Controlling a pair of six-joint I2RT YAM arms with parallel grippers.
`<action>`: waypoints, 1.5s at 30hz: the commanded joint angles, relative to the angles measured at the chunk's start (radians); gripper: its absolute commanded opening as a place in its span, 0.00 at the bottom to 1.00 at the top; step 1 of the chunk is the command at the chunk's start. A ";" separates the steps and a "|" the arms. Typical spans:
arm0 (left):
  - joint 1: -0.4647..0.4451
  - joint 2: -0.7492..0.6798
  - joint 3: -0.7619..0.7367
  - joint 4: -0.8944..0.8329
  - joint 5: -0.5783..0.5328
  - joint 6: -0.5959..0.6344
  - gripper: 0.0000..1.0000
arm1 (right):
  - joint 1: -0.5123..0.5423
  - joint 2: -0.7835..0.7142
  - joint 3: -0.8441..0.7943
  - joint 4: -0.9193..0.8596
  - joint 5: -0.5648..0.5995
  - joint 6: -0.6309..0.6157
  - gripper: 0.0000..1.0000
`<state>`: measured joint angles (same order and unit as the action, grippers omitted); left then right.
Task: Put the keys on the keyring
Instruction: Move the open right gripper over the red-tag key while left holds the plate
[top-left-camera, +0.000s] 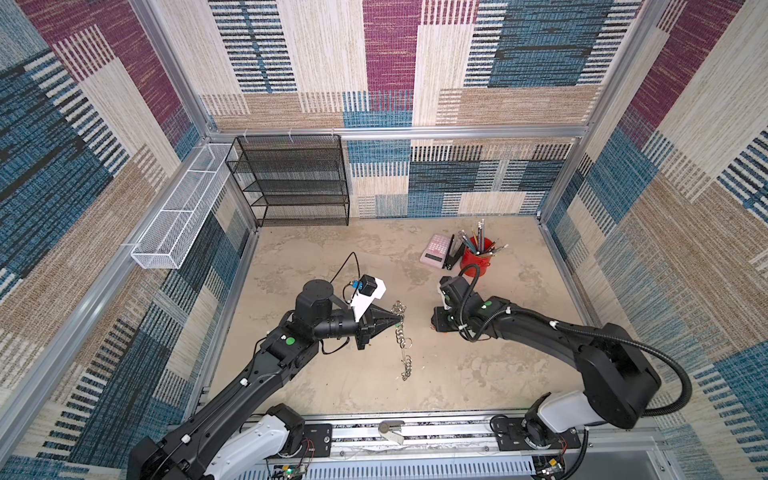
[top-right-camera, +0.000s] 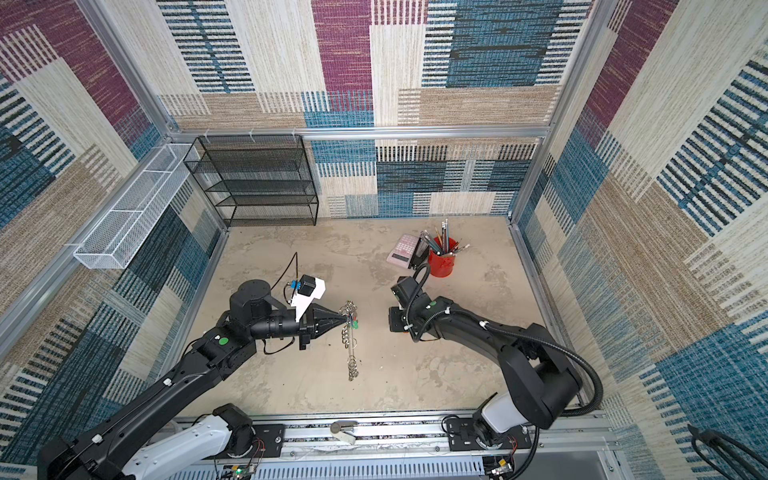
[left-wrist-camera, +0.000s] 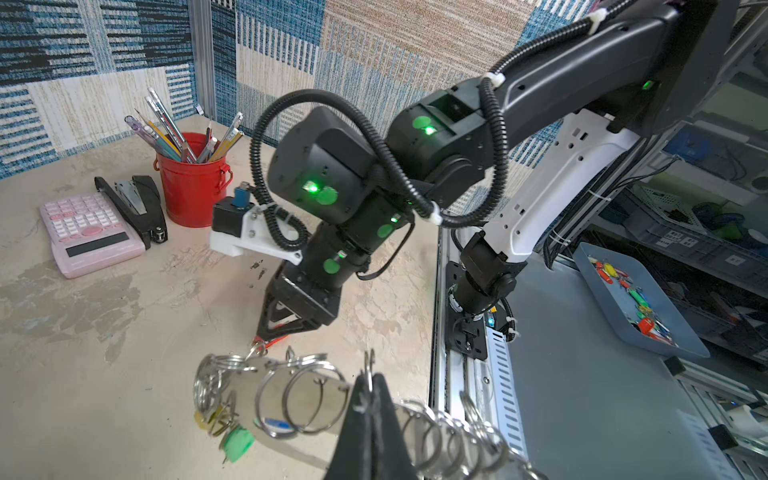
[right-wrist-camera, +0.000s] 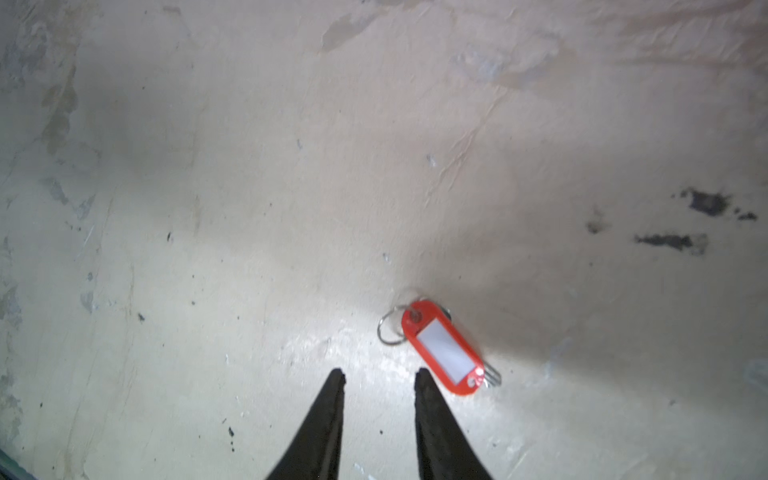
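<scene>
- The red-tagged key (right-wrist-camera: 446, 351) lies flat on the mottled beige tabletop (right-wrist-camera: 249, 187), just beside one black fingertip (right-wrist-camera: 420, 376) of the right jaws. These jaws stand spread and empty.
- The key sits off to one side of the right jaws, not between them. Closing from here would likely catch only bare tabletop, or nudge the slick plastic tag away.
- The tag is a smooth oblong with a white insert. The silver metal beneath it is almost wholly hidden, and its thin split ring (right-wrist-camera: 379, 328) lies flat. A pinch on the tag alone could let the key swing or slip out.
- The left jaws are pressed together on the keyring (top-left-camera: 402, 349). In both top views it shows as a narrow, edge-on strip. I cannot tell whether its far end rests on the tabletop.
- In the left wrist view the keyring is a flat grey stiff bar edged with shiny wire rings, and a green-tagged key (left-wrist-camera: 237, 442) hangs at one end.
- The bar is stiff and holds itself straight, but the crowded rings could snag one another.
- More coloured tags lie in a grey-blue tray (left-wrist-camera: 665, 345) beyond the tabletop's edge.
</scene>
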<state>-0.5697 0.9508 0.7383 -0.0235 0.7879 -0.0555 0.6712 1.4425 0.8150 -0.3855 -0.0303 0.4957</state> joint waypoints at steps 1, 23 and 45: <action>0.001 0.003 -0.002 0.047 0.009 -0.004 0.00 | 0.043 -0.028 -0.040 0.084 0.088 0.005 0.38; 0.001 0.016 -0.005 0.051 0.007 -0.004 0.00 | 0.175 0.132 -0.062 0.204 0.382 0.042 0.31; 0.001 0.017 -0.005 0.055 0.013 -0.009 0.00 | 0.177 0.164 -0.043 0.226 0.403 0.038 0.10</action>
<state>-0.5697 0.9722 0.7357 -0.0189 0.7887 -0.0559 0.8459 1.6119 0.7639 -0.1772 0.3447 0.5266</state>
